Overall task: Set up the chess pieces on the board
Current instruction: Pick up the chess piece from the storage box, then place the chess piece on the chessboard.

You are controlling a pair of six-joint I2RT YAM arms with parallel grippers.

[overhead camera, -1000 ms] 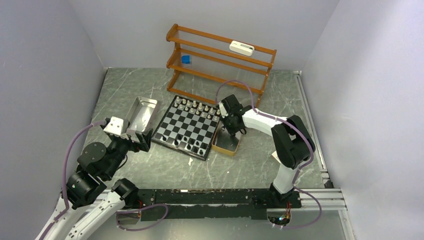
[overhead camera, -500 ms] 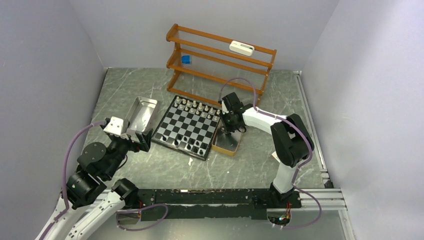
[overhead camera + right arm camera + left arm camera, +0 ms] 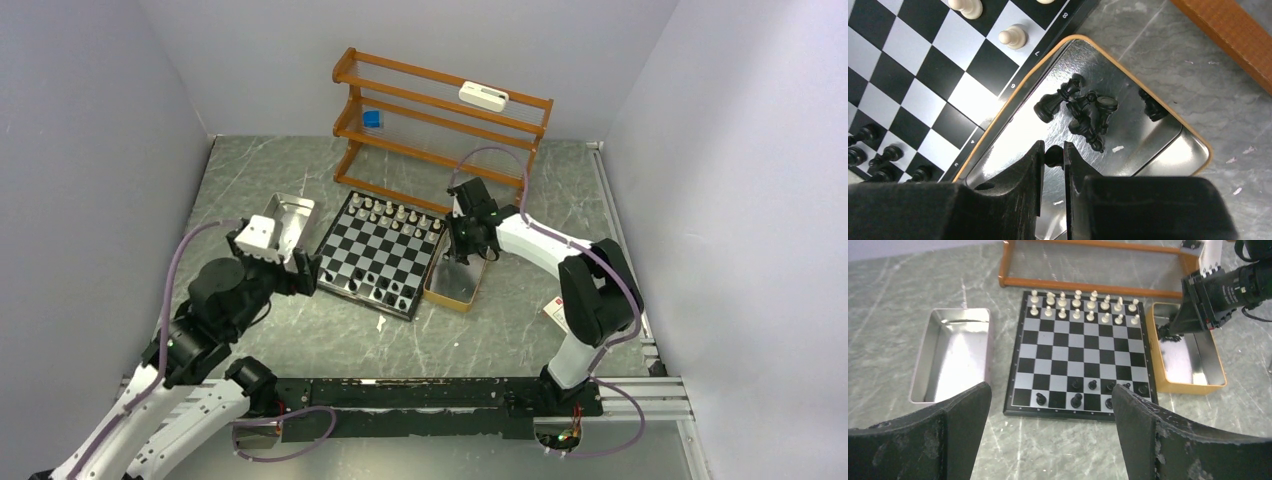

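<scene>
From the right wrist I could see only the round top of the black piece that the right claw had pinched between its fingers over the box. The fingers covered the rest of it, so I could not tell its kind. Past it in the box lay a tangle of black pieces, overlapping too much for me to count. A lone piece lay apart by the far wall. From above, the claw and its wrist hid that whole end of the box.

The left claw was spread wide with nothing in it, hanging high off the near left corner of the board. Its right finger cut across the board's near right corner, and it hid at least one black piece there. Its left finger covered the near end of the tray.

The board lay flat in the middle of the table, with the tray near on its left and the box just beside its right edge.

On the far side I counted sixteen white pieces, in two rows of eight. On the near side I made out ten black ones, five in one row and five closer to me. There was one tray, one box and one rack behind the board. The rack held a white thing and a blue thing, both too small to identify.
</scene>
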